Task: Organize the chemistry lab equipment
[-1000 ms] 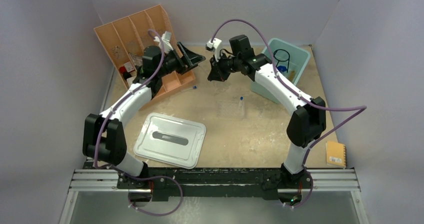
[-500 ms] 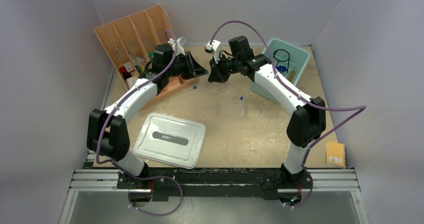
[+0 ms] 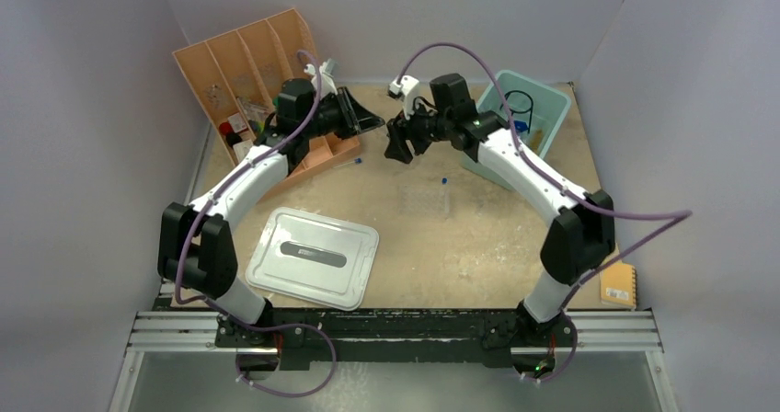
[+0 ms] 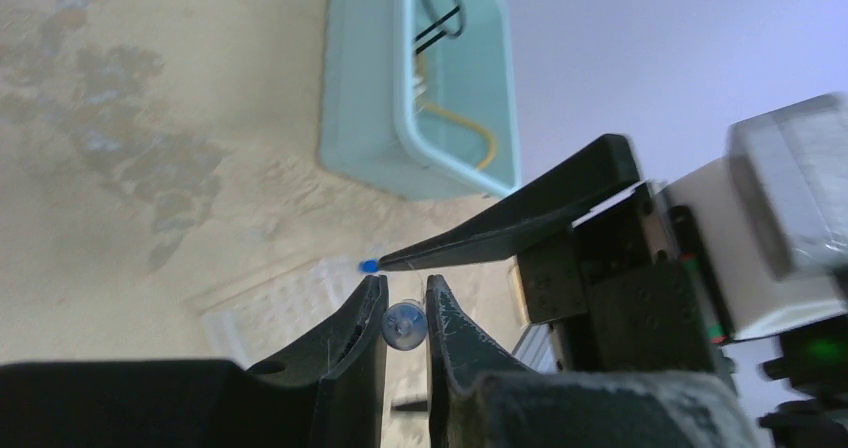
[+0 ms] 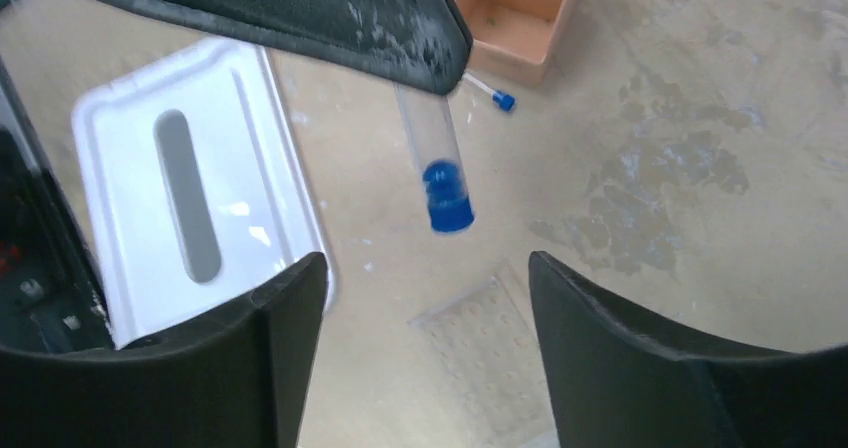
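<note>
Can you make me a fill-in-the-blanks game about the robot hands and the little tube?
1. The left hand is shut on a thin tube with a ____ cap.
2. The right hand is ____ and holds nothing.
3. The peach organizer is nearer the ____ hand.

Missing words: blue; open; left.

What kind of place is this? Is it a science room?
Probably a robot practice booth set up like a chemistry bench: plain walls box in a table, two robot arms are bolted at its edge, and the left pincer holds a blue-capped tube near a peach organizer.
</note>
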{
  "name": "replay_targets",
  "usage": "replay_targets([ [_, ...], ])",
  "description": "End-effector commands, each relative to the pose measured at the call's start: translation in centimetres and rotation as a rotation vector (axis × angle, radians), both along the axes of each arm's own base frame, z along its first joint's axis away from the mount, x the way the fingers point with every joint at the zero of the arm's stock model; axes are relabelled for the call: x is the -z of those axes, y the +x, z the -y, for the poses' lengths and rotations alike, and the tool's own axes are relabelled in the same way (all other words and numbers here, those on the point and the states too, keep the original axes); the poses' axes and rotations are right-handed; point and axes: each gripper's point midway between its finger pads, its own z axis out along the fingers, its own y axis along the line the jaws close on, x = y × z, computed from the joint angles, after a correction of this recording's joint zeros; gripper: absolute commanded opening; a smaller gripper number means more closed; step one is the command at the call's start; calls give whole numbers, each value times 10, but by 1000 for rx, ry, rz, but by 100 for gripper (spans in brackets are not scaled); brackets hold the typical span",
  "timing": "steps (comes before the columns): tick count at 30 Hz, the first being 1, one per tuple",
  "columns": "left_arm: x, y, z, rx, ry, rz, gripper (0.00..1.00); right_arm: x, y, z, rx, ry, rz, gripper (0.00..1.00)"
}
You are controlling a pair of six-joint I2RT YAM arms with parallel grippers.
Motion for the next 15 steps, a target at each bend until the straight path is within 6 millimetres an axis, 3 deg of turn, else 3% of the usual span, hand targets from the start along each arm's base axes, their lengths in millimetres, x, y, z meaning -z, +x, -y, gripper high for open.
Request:
replay_targets([
  [1, -87, -7, -1, -33, -263, 151, 0, -97, 1, 8, 196, 325, 166, 79],
  [5, -120, -18, -3, -31, -445, 120, 0, -143, -4, 15, 338, 580, 114, 82],
  [9, -135, -23, -10, -69, -524, 74, 0, -175, -16, 12, 377, 833, -37, 78],
  [11, -141, -28, -12, -69, -553, 62, 0, -177, -13, 11, 430, 897, -136, 70],
  [15, -142, -39, -15, -57, -565, 58, 0, -166, -11, 10, 505, 993, -305, 68],
])
